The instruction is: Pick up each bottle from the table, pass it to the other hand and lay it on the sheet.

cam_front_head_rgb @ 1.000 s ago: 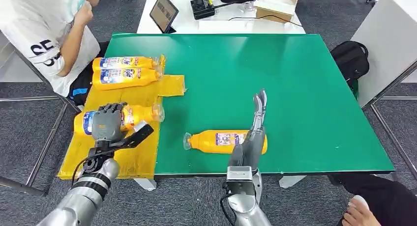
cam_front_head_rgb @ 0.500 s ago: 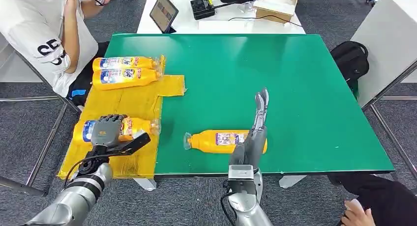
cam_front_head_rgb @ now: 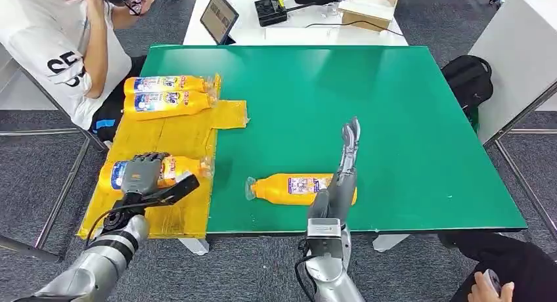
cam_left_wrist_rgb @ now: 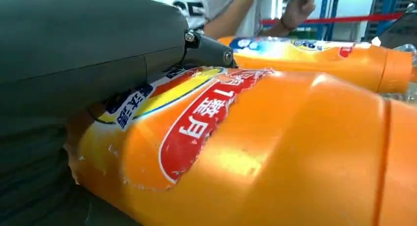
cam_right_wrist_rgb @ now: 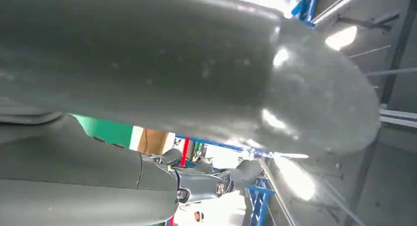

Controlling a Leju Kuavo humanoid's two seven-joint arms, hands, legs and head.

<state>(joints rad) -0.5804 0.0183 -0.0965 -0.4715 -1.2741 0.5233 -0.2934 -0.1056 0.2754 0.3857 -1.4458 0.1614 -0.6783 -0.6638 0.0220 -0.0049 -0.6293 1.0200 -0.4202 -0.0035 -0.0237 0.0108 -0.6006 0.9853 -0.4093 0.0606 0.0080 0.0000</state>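
Note:
My left hand (cam_front_head_rgb: 140,174) grips an orange bottle (cam_front_head_rgb: 180,167) lying across the near part of the yellow sheet (cam_front_head_rgb: 177,134), fingers over its label and thumb sticking out to the side. Close up, that bottle (cam_left_wrist_rgb: 275,147) lies against the left hand (cam_left_wrist_rgb: 74,64). Two more orange bottles (cam_front_head_rgb: 167,84) (cam_front_head_rgb: 167,102) lie side by side at the sheet's far end; one bottle (cam_left_wrist_rgb: 314,54) shows behind the held one. Another orange bottle (cam_front_head_rgb: 295,189) lies on the green table (cam_front_head_rgb: 394,118) near its front edge. My right hand (cam_front_head_rgb: 341,177) (cam_right_wrist_rgb: 147,64) is over its base end, fingers straight and open.
A person in a white shirt (cam_front_head_rgb: 59,46) sits at the table's far left corner, close to the sheet. A white table behind holds a tablet (cam_front_head_rgb: 218,16), a black device (cam_front_head_rgb: 270,10) and a cardboard box (cam_front_head_rgb: 371,6). A black bag (cam_front_head_rgb: 467,79) sits on the floor at the right.
My left hand has brought its bottle a little lower and nearer the sheet's front. The right hand has hardly moved. The person has raised an arm to the head.

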